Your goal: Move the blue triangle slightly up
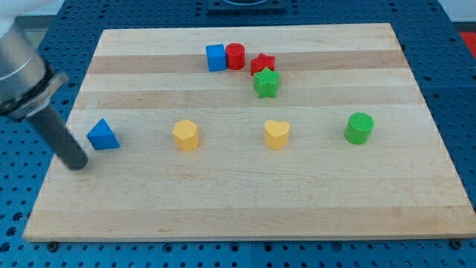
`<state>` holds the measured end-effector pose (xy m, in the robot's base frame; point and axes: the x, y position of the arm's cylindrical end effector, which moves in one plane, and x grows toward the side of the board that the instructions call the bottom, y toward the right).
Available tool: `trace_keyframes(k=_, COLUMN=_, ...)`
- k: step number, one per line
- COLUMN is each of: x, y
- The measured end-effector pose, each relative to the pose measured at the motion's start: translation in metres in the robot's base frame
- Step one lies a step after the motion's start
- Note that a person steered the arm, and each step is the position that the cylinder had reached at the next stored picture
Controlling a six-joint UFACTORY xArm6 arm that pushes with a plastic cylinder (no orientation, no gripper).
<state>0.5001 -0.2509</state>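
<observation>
My tip [76,164] sits at seven o'clock of the blue triangle [103,135], near it on the worktop [223,201], seemingly placed to push upward; there is no hand to clench.

Robotics lab bench: a pale wood board [245,201] sits on a blue perforated mounting plate [454,45] w/ a regular grid of holes, seen at frame edges. Grey arm housing [18,63], upper left, carries a dark rod [59,138]. Small coloured test blocks lie scattered on the board.
</observation>
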Motion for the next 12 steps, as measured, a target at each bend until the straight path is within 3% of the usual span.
trace_keyframes(k=1, x=-0.044, y=0.000)
trace_keyframes(k=2, x=-0.059, y=0.000)
trace_keyframes(k=5, x=-0.027, y=-0.025)
trace_keyframes(k=7, x=-0.114, y=0.008)
trace_keyframes(k=8, x=-0.082, y=-0.031)
trace_keyframes(k=9, x=-0.042, y=-0.036)
trace_keyframes(k=10, x=-0.043, y=-0.005)
trace_keyframes(k=11, x=-0.078, y=0.017)
trace_keyframes(k=12, x=-0.056, y=0.007)
